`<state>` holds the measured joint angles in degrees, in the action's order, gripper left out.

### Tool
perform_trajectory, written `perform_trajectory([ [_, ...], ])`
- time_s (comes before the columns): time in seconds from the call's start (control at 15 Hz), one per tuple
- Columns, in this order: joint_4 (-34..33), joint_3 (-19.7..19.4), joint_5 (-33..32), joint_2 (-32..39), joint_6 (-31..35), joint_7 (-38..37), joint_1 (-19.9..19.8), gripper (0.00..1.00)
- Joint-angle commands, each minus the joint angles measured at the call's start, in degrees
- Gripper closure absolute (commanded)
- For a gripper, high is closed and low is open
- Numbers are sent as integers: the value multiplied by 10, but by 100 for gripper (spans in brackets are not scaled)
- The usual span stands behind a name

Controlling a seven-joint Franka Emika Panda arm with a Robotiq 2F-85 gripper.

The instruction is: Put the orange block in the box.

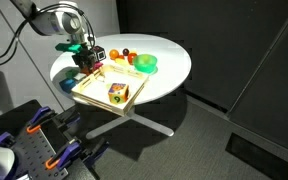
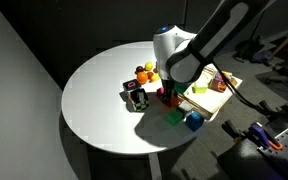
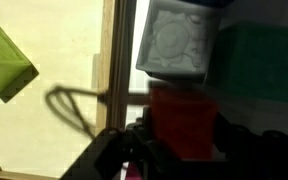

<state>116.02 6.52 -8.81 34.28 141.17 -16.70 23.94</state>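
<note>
Wrist view shows your gripper [image 3: 144, 162] only as dark shapes at the lower edge. The orange block [image 3: 184, 118], which looks rather reddish in the shade, is directly in front of it. The jaws seem to stand on both sides of this block, but I cannot tell if they press on it or are only close to it, because the tips are dark and blurred. I also cannot tell if the block rests on the desk [image 1: 169, 70] or is lifted a little. It is outside the box [image 3: 112, 50], just beside the wooden rim. On its far side a grey cube [image 3: 179, 40] is touching it or nearly so, and a green block [image 3: 262, 60] is just beside that cube. Inside the box, near the picture's left edge, lies a green piece [image 3: 4, 65] on the light wood. In both exterior views your arm [image 2: 209, 40] reaches down so that the gripper is low over the round white desk, close to the edge of the box. In an exterior view a blue block [image 2: 193, 120] lies near the desk's front edge, and a black cube [image 2: 136, 97] stands well apart from the box. In an exterior view a patterned cube [image 1: 117, 93] rests in the box, and a green bowl [image 1: 145, 63] stands behind it on the desk.
</note>
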Motion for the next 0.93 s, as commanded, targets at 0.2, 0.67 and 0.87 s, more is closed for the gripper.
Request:
perform_trajectory([
  [0.2, -25, 4, -1, -17, -75, -1, 7, 72],
  [0.67, -28, 9, 9, -50, -147, 3, -12, 73],
  [0.87, -21, 10, 17, -70, -154, 3, -26, 73],
])
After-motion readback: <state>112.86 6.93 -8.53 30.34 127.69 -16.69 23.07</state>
